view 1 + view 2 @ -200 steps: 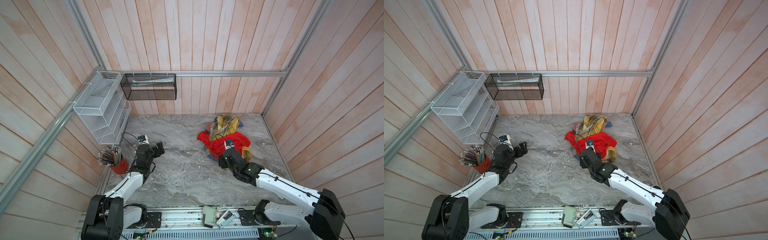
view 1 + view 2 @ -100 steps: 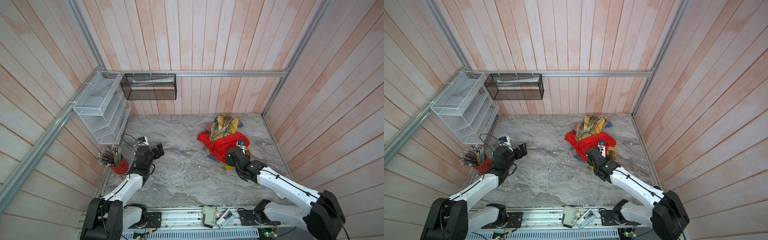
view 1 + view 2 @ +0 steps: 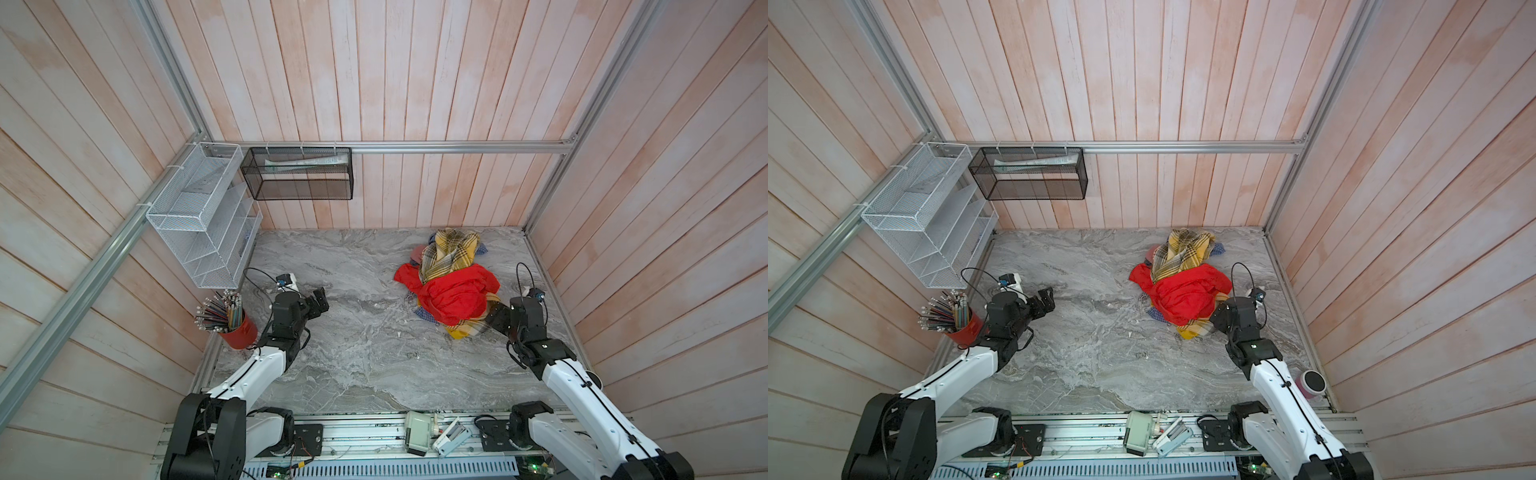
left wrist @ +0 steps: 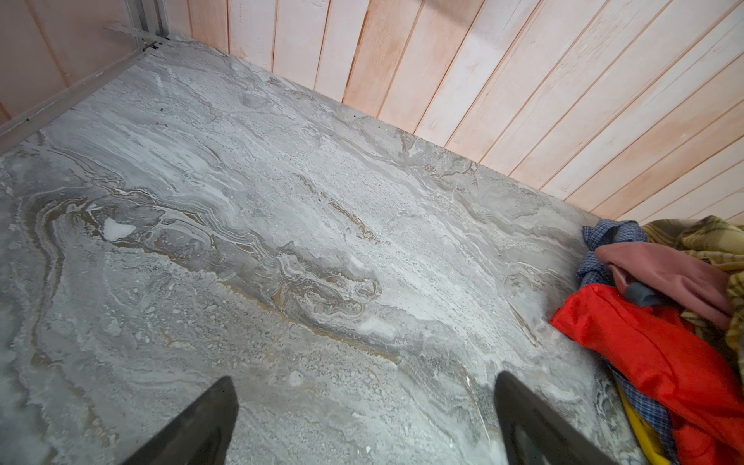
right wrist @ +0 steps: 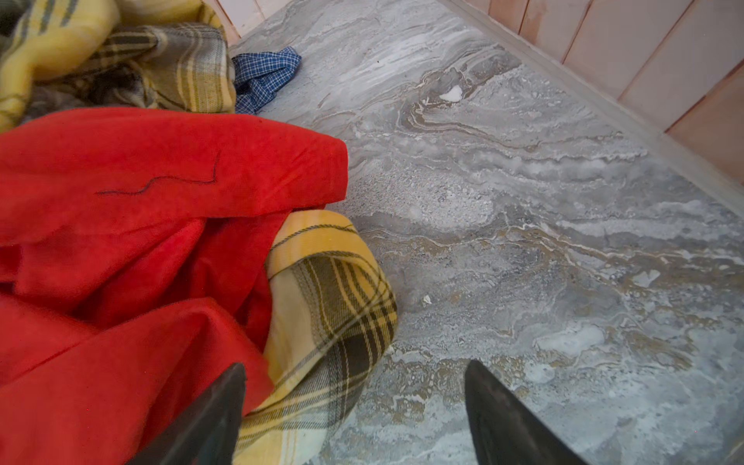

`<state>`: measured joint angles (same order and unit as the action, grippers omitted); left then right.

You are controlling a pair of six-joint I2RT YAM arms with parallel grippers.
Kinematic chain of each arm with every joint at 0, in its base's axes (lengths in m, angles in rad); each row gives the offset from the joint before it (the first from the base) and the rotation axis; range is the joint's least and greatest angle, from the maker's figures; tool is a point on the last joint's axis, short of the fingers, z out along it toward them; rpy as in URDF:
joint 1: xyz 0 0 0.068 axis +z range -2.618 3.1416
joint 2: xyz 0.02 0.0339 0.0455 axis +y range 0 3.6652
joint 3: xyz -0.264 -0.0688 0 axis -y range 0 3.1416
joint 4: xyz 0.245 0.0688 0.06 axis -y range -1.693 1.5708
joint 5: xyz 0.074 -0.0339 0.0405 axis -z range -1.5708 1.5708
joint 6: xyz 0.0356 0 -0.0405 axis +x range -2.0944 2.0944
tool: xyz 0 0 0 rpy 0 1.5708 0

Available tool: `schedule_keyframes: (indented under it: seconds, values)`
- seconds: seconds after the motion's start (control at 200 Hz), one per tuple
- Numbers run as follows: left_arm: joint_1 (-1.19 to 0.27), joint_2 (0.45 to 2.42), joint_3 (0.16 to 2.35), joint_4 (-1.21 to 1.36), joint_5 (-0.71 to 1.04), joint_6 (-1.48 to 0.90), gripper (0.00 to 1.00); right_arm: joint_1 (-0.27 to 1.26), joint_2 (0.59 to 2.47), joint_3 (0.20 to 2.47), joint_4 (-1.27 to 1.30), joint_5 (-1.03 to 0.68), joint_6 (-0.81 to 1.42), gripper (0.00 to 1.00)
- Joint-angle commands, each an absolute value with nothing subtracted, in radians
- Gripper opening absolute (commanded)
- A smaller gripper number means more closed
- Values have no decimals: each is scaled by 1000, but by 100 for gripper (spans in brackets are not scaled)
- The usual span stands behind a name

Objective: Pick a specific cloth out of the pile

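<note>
The pile (image 3: 451,286) lies at the back right of the marble table in both top views. The cloth (image 3: 451,253), yellow plaid, tops the far side (image 3: 1183,249), and another fold of it (image 5: 334,306) sticks out from under the red garment (image 5: 141,181) at the near right. My right gripper (image 5: 356,368) is open at that fold (image 3: 496,318). One finger lies over the red fabric and the other over bare table. The plaid edge sits partly between them, not pinched. My left gripper (image 4: 362,382) hangs open and empty over the table's left (image 3: 320,301).
A blue checked shirt (image 5: 265,74) and a pink garment (image 4: 668,273) peek out of the heap. A red cup of pencils (image 3: 232,322), a white wire rack (image 3: 203,224) and a black mesh basket (image 3: 297,174) stand at the left. The right wall is close.
My right gripper has swung from the pile's near side round to its near right corner, and its jaws have widened. The left arm has barely moved.
</note>
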<state>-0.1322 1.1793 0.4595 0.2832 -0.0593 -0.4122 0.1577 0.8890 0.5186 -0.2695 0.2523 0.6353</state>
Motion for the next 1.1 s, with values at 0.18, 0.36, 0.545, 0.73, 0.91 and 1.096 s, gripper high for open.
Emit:
schedule_keyframes:
  seconds: [0.18,0.36,0.545,0.73,0.91,1.096]
  values:
    - [-136,1183,483,263,-56,-407,100,33,1042,488,-117,-3,598,78]
    - [-137,1178,491,247,-57,-410,100,5,1144,490,-30,-72,606,75]
    - [-140,1173,498,237,-60,-414,100,-10,1248,479,49,-161,623,65]
    - [-142,1160,503,219,-64,-414,100,-20,1279,476,82,-206,627,37]
    - [-144,1145,502,207,-64,-417,100,-43,1204,461,101,-197,641,5]
    - [-147,1138,499,203,-68,-424,100,-44,1094,480,57,-171,647,0]
